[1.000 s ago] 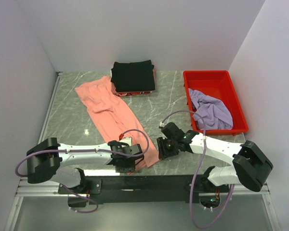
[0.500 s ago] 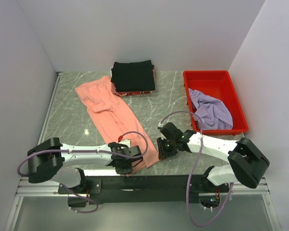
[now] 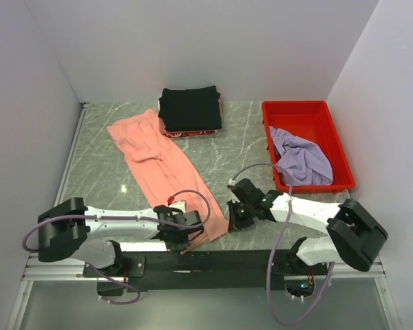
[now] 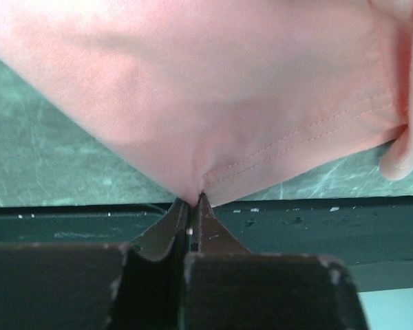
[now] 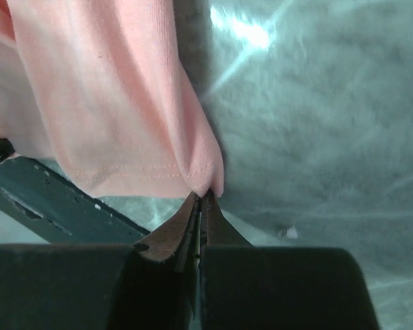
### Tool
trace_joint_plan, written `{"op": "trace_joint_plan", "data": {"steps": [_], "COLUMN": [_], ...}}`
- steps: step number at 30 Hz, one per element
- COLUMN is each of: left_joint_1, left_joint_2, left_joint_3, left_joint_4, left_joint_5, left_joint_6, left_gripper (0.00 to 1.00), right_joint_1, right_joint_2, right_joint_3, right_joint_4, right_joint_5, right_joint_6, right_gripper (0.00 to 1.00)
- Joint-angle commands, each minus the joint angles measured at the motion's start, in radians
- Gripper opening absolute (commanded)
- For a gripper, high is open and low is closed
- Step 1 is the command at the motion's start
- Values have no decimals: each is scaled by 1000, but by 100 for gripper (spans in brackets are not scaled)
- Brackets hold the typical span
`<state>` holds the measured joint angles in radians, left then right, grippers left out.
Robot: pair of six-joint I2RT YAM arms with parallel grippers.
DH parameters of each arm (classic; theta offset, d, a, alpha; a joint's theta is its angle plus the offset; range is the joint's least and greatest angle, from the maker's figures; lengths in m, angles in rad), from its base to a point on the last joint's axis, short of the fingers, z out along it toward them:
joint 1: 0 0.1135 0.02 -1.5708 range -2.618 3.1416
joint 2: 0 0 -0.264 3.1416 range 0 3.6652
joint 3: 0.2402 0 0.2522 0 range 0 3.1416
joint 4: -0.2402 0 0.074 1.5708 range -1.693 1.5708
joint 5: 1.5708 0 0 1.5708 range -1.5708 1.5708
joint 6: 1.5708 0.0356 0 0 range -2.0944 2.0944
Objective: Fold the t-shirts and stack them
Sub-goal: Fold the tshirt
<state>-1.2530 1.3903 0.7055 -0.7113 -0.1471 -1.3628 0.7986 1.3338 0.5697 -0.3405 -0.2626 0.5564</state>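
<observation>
A salmon-pink t-shirt (image 3: 158,165) lies as a long strip from the back left of the table to the near edge. My left gripper (image 3: 186,237) is shut on its near hem (image 4: 213,165), the cloth pinched at the fingertips (image 4: 193,199). At the hem's right corner (image 5: 193,165) my right gripper (image 3: 233,221) is shut on the same cloth, jaws pressed together (image 5: 203,196). A black t-shirt (image 3: 189,108) lies folded at the back centre. A lavender t-shirt (image 3: 299,158) is crumpled in the tray.
The red tray (image 3: 296,113) stands at the back right. White walls enclose the marble table (image 3: 248,144) on three sides. The black rail (image 3: 213,258) runs along the near edge just below both grippers.
Both grippers have closed on the pink shirt's near hem, the left at the lower corner, the right at the right corner. The arms shifted only slightly.
</observation>
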Motion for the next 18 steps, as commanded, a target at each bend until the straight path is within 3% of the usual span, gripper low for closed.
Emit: {"op": "trace_joint_plan", "data": {"steps": [1,6,11,18], "left_joint_1": [-74,-161,-161,34], "left_joint_2": [4,-43,-125,-258], "left_joint_3": [-31,-20,17,28], "left_joint_4": [-129,-148,-177,-103], "left_joint_5": [64,127,55,-17], "left_joint_6": [-68,-142,-199,-130], "left_gripper": [1,1,1,1], "right_joint_1": [1,48,53,51], "right_joint_2": [-102,-244,-274,-167], "right_joint_3": [-54,-93,-12,166], "right_joint_4": [3,-25,-77,-57], "right_joint_5": [-30,-61,-9,14], "right_joint_6": [57,128,94,11], "right_gripper": [0,0,0,0]}}
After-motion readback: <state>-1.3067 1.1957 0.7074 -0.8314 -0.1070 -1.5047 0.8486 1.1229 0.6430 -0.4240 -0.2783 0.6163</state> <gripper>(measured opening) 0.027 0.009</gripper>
